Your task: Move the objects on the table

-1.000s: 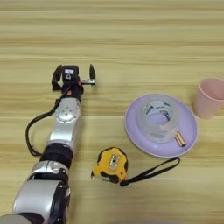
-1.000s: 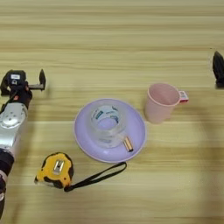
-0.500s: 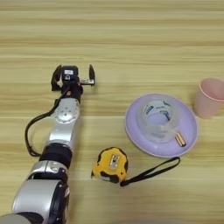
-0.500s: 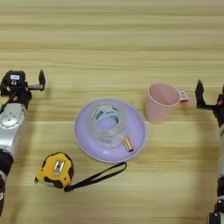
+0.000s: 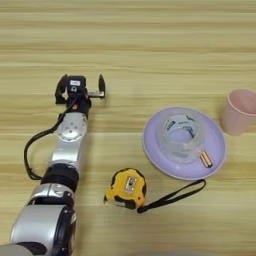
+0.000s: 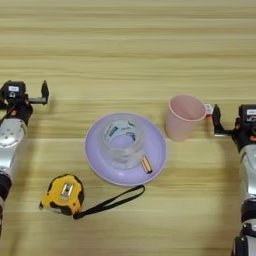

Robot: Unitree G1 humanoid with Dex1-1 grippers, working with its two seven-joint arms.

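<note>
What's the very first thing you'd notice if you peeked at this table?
Probably the round lavender plate in the middle, with a see-through roll of tape sitting on it. Just right of it stands a pink cup, with the right tool close beside it, while a yellow tape measure lies near the front left.

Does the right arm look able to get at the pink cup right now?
Probably yes: the right gripper sits beside the pink cup, fingers open, with only a small red-and-white item between them.
</note>
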